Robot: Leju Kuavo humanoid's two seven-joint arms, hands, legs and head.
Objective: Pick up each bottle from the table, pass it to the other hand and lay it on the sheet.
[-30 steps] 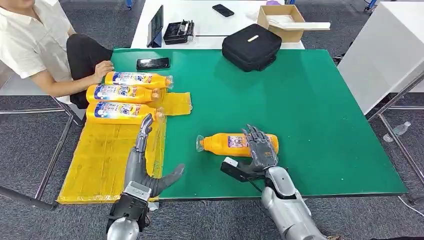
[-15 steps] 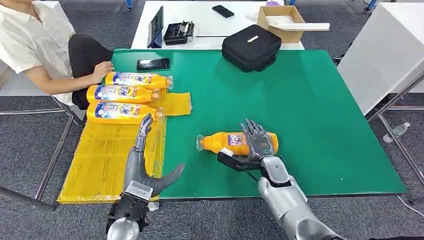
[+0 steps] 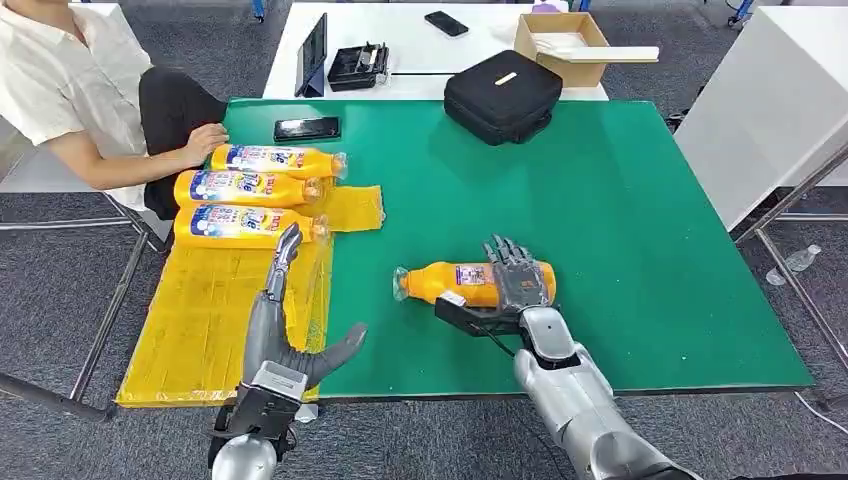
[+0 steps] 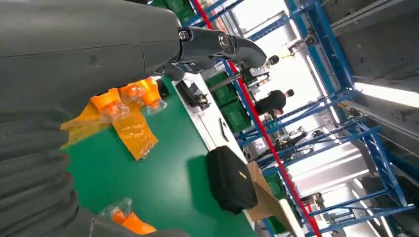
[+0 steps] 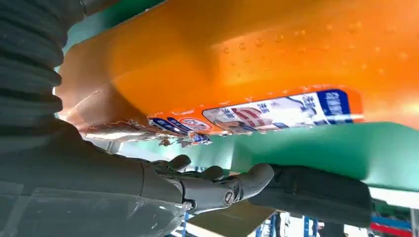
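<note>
- Orange plastic bottle with a blue-and-white label and clear cap [image 3: 470, 284] lies on its side on the green table mat [image 3: 620, 220], near the front edge, cap pointing to 9 o'clock.
- Right hand [image 3: 515, 290] sits over the bottle's base end: fingers [image 3: 512, 262] draped across the top, thumb low on the near side. Looks like a wrap grasp forming; bottle is on the mat, not lifted. The right wrist view has the bottle body [image 5: 257, 59] right against the palm, but the hand is still open and has not closed on the bottle yet.
- Left hand [image 3: 285, 320] hovers over the crinkled yellow plastic sheet [image 3: 210, 310], fingers apart, thumb splayed toward 3 o'clock, nothing in it. Probably parked there to receive the handover.
- Three matching orange bottles [image 3: 250, 188] lie side by side at the sheet's 12 o'clock end, caps to 3 o'clock, so the free spot is nearer the robot.
- A person's hand [image 3: 207, 135] rests at the table's far-left corner by a black phone [image 3: 306, 127]; black zip case [image 3: 503, 92] at 12 o'clock, well apart from the work.
- Step in hand: pick-up of the fourth bottle.
</note>
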